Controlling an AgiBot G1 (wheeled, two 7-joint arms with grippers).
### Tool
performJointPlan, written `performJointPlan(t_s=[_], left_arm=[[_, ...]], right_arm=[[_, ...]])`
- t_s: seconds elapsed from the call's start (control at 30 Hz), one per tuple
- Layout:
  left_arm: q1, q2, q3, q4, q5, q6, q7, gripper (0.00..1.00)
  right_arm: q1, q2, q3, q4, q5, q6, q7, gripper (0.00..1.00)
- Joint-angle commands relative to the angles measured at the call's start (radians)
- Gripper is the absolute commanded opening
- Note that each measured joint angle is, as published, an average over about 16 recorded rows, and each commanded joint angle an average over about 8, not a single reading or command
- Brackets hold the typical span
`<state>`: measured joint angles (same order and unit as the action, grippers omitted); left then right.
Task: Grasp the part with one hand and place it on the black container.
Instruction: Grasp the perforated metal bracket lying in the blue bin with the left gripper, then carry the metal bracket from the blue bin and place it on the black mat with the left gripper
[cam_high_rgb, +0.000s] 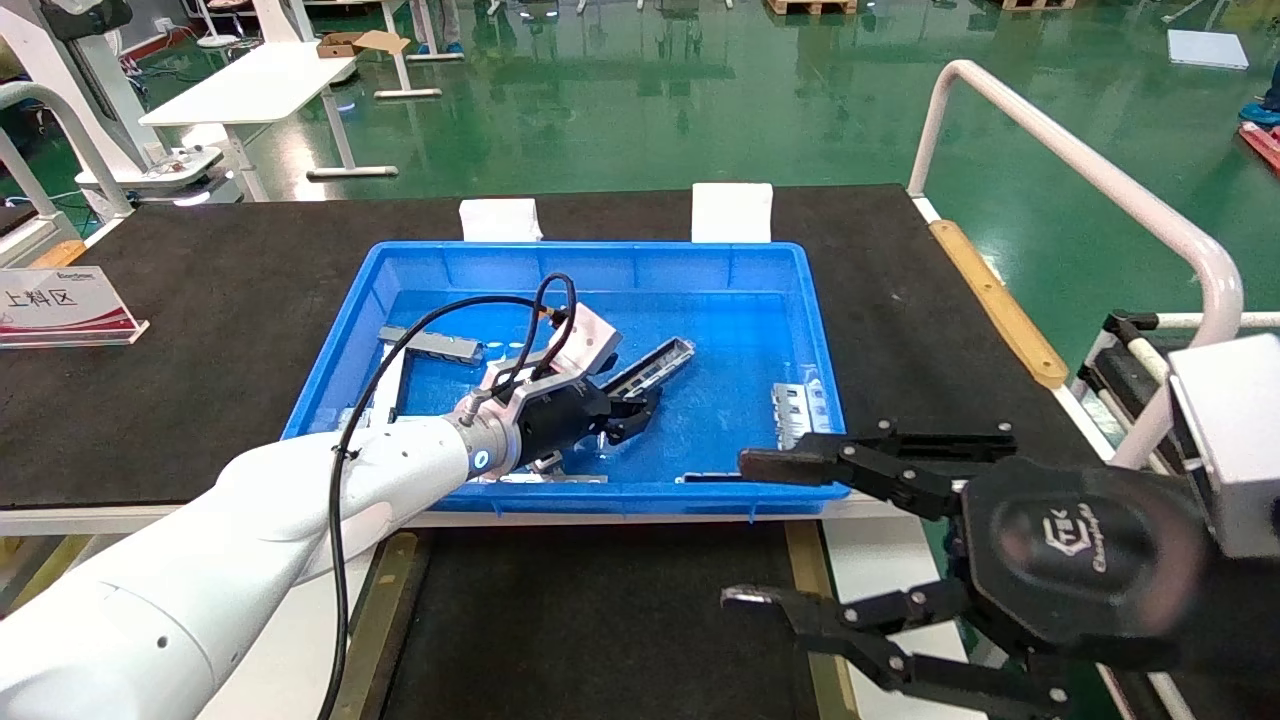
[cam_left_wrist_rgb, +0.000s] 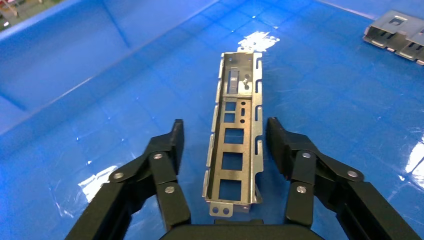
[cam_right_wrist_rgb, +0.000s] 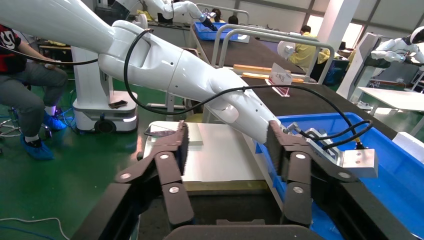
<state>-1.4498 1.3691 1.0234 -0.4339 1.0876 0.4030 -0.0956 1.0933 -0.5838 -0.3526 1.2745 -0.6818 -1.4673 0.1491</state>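
Right end effector (cam_high_rgb: 745, 530) is held spread apart, nearest the camera, over the bench's front edge.
Inside the blue bin (cam_high_rgb: 420, 262), the part (cam_left_wrist_rgb: 235, 145) is straddled, untouched, by the left end effector's (cam_left_wrist_rgb: 225, 142) parted fingers.

near end of part (cam_high_rgb: 652, 366) hidden behind left gripper (cam_high_rgb: 640, 408) | black container (cam_high_rgb: 600, 620) cut off below blue bin (cam_high_rgb: 812, 330)
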Motion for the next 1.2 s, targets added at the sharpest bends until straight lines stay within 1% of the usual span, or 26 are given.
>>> performJointPlan(t_s=[0.03,0.23,0.4,0.6,0.73,0.8,0.87,0.97,1.1,1.2], left_arm=[[0.0,0.0,0.017,0.005,-0.014,-0.009,-0.008,0.0],[-0.005,-0.001,0.057,0.002,-0.057,-0.024,-0.022,0.0],[-0.014,-0.003,0.072,-0.003,-0.097,-0.037,-0.015,0.0],[-0.035,-0.01,0.061,-0.012,-0.144,-0.041,0.047,0.0],[-0.06,-0.024,0.029,-0.008,-0.183,-0.004,0.106,0.0],[-0.073,-0.041,0.008,-0.009,-0.206,0.037,0.135,0.0],[-0.082,-0.073,-0.018,-0.026,-0.235,0.104,0.169,0.0],[-0.077,-0.144,-0.065,-0.079,-0.29,0.245,0.233,0.0],[-0.041,-0.256,-0.124,-0.168,-0.369,0.453,0.319,0.0],[-0.01,-0.327,-0.148,-0.225,-0.408,0.571,0.354,0.0]], right_arm=[[0.0,0.0,0.0,0.0,0.0,0.0,0.0,0.0],[0.0,0.0,0.0,0.0,0.0,0.0,0.0,0.0],[0.0,0.0,0.0,0.0,0.0,0.0,0.0,0.0],[0.0,0.0,0.0,0.0,0.0,0.0,0.0,0.0],[0.0,0.0,0.0,0.0,0.0,0.0,0.0,0.0],[0.0,0.0,0.0,0.0,0.0,0.0,0.0,0.0],[0.0,0.0,0.0,0.0,0.0,0.0,0.0,0.0],[0.0,0.0,0.0,0.0,0.0,0.0,0.0,0.0],[0.0,0.0,-0.001,0.0,0.0,0.0,0.0,0.0],[0.0,0.0,-0.001,0.0,0.0,0.0,0.0,0.0]])
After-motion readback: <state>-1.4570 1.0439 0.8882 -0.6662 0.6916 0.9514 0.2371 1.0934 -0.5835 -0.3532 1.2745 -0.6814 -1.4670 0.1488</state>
